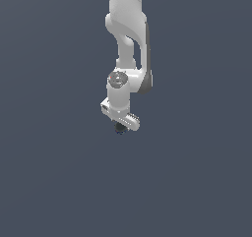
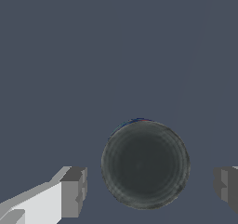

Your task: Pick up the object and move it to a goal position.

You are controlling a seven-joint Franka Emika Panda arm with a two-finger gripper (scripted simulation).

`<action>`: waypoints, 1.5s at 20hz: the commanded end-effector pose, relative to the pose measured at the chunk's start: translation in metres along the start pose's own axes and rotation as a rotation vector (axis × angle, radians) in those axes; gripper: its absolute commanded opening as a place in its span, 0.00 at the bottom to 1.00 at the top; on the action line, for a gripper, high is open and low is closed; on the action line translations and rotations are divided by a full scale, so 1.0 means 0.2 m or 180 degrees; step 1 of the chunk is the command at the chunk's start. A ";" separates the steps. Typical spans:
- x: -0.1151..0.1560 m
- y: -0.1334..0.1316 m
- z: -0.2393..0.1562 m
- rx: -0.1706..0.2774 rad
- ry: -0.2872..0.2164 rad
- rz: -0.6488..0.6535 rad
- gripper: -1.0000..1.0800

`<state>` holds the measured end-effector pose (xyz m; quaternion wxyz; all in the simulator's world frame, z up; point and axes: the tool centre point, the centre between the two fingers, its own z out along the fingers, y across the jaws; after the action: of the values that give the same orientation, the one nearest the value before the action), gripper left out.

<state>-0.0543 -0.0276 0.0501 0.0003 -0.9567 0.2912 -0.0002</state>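
The object is a small dark, nearly black cylinder (image 1: 119,128) with a faint bluish rim. In the exterior view it shows just below the white gripper (image 1: 120,126), mostly covered by the hand. In the wrist view the cylinder (image 2: 145,165) lies between the two grey fingertips (image 2: 74,192), with a clear gap on each side. The gripper (image 2: 149,188) is open around the cylinder and does not touch it. Whether the cylinder rests on the floor I cannot tell for sure.
The white arm (image 1: 129,39) comes down from the top of the exterior view. A plain dark grey-blue surface (image 1: 59,172) fills the rest of both views.
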 end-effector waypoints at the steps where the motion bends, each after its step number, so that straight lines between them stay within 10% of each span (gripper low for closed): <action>1: 0.00 0.00 0.06 -0.0002 -0.0002 0.0005 0.96; 10: 0.00 0.00 0.18 -0.0002 -0.0001 0.0012 0.96; 11: 0.00 0.00 0.18 -0.0002 -0.0001 0.0012 0.00; 30: 0.06 0.05 0.06 0.0001 -0.0001 0.0011 0.00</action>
<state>-0.0513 -0.0378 0.0315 0.0003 -0.9563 0.2923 0.0008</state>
